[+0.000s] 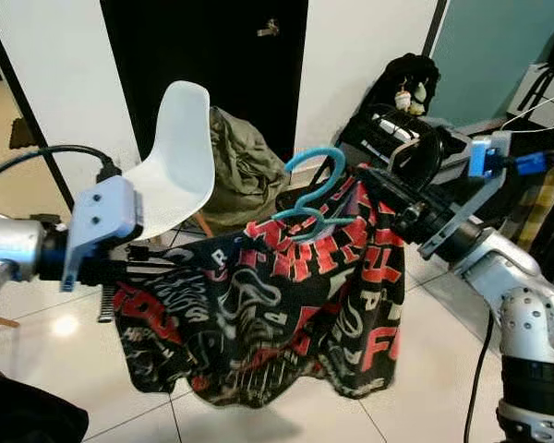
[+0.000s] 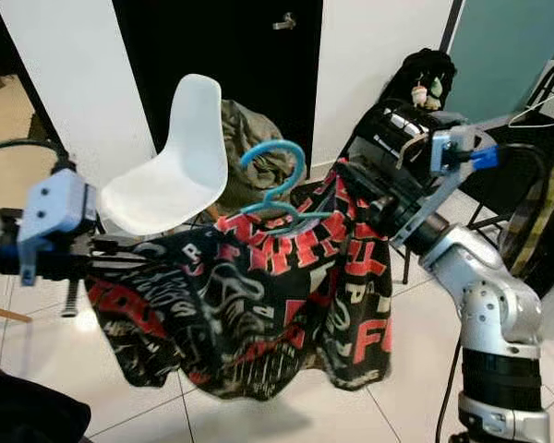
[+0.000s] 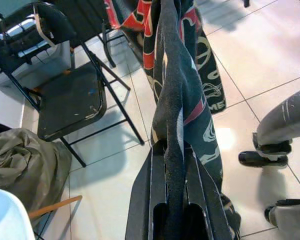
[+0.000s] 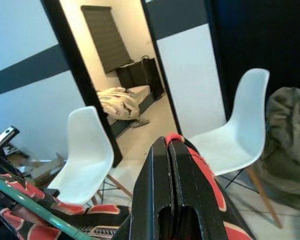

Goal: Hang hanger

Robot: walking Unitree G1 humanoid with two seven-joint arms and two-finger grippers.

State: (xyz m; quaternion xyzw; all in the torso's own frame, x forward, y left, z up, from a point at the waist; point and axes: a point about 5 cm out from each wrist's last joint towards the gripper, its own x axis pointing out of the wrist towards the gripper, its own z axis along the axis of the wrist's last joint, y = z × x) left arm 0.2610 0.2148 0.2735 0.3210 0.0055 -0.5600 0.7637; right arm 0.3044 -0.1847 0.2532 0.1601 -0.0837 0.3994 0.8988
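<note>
While left gripper (image 1: pixel 134 268) and right gripper (image 1: pixel 374 185) are clenching the printed shirt (image 1: pixel 258 314) mid-air, the teal hanger (image 1: pixel 312 198) is sitting loose on top; any tilt likely drops it.

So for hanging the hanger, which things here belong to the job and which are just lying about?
Job: teal hanger; printed black-and-red garment on it; left gripper and right gripper, each shut on the garment.

Lying about: white chair; olive bundle of cloth; black folding chair; a person's shoes.
</note>
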